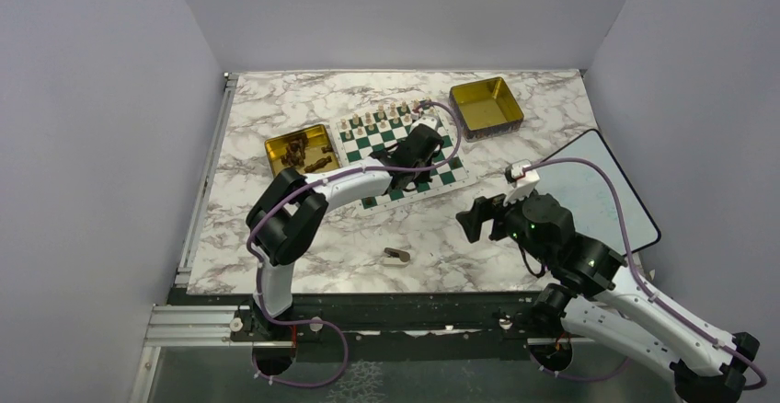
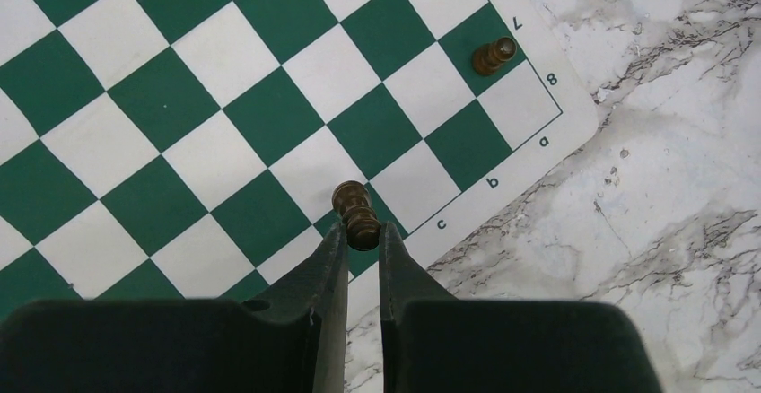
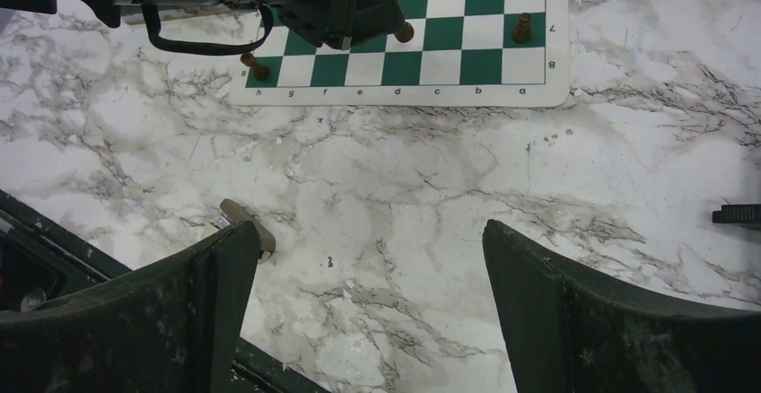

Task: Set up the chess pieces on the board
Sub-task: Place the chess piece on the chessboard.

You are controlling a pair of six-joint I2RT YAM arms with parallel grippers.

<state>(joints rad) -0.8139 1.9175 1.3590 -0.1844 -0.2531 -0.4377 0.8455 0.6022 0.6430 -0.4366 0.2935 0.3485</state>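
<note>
**Inspector:** Top view?

**Operator:** My left pincer (image 1: 426,132) is over the board (image 1: 363,141), centre of frame. My right pincer (image 1: 471,219) hangs over bare marble (image 1: 368,228), lower right of the board. Dark pieces (image 1: 299,153) lie in the gold tin (image 1: 269,148) left of the board.

**Inspector:** Left wrist?

**Operator:** Fingers nearly together, clamped on one dark piece (image 2: 356,213) at the board's c-file edge, lower centre. A second piece (image 2: 494,55) stands upper right.

**Inspector:** Right wrist?

**Operator:** Spread wide, holding nothing. Board along the top of the frame.
</note>
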